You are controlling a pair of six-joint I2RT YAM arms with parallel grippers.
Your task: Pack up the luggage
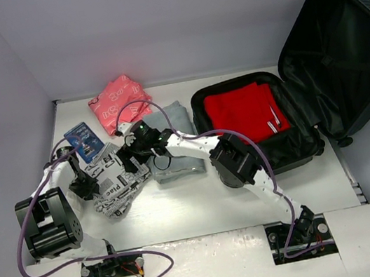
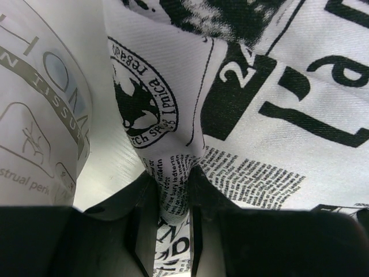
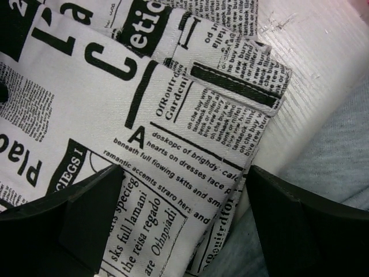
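Observation:
The black hard-shell luggage (image 1: pixel 340 48) lies open at the right, lid up, with a red cloth (image 1: pixel 244 111) in its base. A newspaper-print fabric garment (image 1: pixel 118 182) lies left of centre. My left gripper (image 1: pixel 87 189) is shut on a fold of this garment (image 2: pixel 173 190); the cloth is pinched between its fingers. My right gripper (image 1: pixel 132 160) is open, its jaws wide apart straddling a corner of the garment (image 3: pixel 190 173) from above.
A grey folded garment (image 1: pixel 171 141) lies beside the print fabric, also in the right wrist view (image 3: pixel 328 167). A pink patterned pack (image 1: pixel 118 100) and a blue booklet lie at the back left. The white table (image 1: pixel 202 199) has grey walls around it.

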